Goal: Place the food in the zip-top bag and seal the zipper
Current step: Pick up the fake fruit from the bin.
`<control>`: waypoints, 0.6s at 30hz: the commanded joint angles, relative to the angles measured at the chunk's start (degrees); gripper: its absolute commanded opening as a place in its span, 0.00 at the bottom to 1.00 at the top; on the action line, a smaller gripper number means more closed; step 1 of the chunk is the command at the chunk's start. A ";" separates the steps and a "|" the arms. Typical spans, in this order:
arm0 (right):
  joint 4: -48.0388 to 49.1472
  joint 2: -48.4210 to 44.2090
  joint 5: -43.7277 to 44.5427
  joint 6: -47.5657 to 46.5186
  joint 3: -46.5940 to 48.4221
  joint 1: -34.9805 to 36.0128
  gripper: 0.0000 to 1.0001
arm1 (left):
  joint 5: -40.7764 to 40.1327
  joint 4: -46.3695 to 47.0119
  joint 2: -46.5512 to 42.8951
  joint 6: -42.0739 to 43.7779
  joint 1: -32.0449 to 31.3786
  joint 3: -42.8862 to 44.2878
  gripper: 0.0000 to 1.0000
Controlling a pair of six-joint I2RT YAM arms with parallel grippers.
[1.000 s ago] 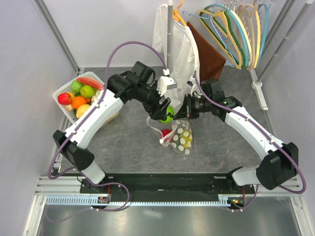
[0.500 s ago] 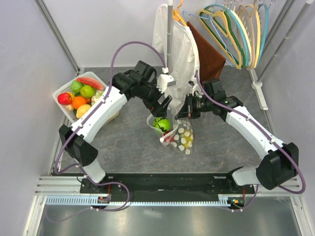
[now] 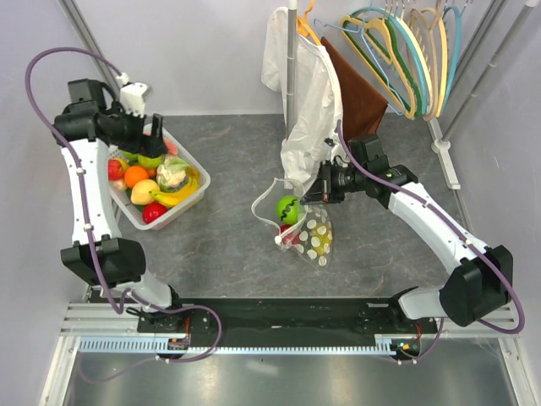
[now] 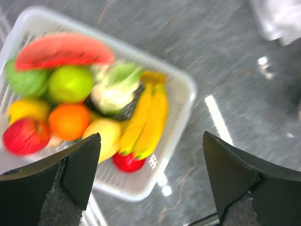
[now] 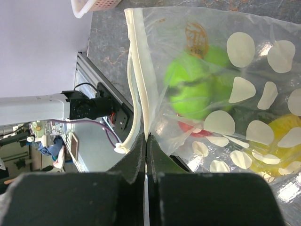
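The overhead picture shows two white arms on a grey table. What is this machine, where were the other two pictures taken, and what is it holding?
It is a robot with two jointed arms bolted at the near edge of the table. One camera looks down from above. The other two sit on the wrists, so each sees its own end effector, a two-finger pincer. The left end effector hangs open and empty over a white basket of toy food. The right end effector is shut on the mouth edge of a clear dotted zip-top bag. A green fruit is already inside.
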 commanded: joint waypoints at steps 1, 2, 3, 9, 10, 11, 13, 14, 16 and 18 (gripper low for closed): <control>1.74 -1.64 -1.67 0.33 0.02 -0.22 0.00 | -0.01 -9.66 5.45 11.22 6.51 2.84 0.89; 1.74 -1.64 -1.67 0.33 -0.07 -0.21 0.00 | 0.60 -9.76 5.98 11.05 7.92 2.67 0.89; 1.82 -1.55 -1.67 0.33 -0.07 -0.21 0.00 | 1.39 -9.67 6.86 10.87 9.15 2.84 0.89; 2.09 -1.11 -1.67 0.51 -0.51 -0.21 0.00 | -3.68 -3.81 9.67 9.73 12.77 3.90 0.87; 2.09 -1.11 -1.67 0.42 -0.42 -0.30 0.00 | -5.44 -2.65 10.37 9.29 12.68 3.90 0.86; 2.17 -1.11 -1.67 0.50 -0.34 -0.22 0.00 | -9.02 -1.42 10.73 8.94 12.68 3.90 0.85; 2.17 -1.20 -1.67 0.33 -0.25 -0.30 0.00 | -13.35 2.08 11.52 7.88 12.42 4.07 0.88; 2.70 -1.29 -1.58 0.42 -0.51 -0.22 0.00 | -16.93 3.15 11.70 7.53 12.42 4.25 0.89; 3.14 -1.64 -1.67 0.94 -1.12 -0.30 0.00 | -21.52 6.48 12.83 5.43 12.15 4.68 0.93; 3.67 -1.55 -2.02 1.21 -1.65 -0.30 0.00 | -27.06 6.94 14.59 4.98 11.98 5.83 0.94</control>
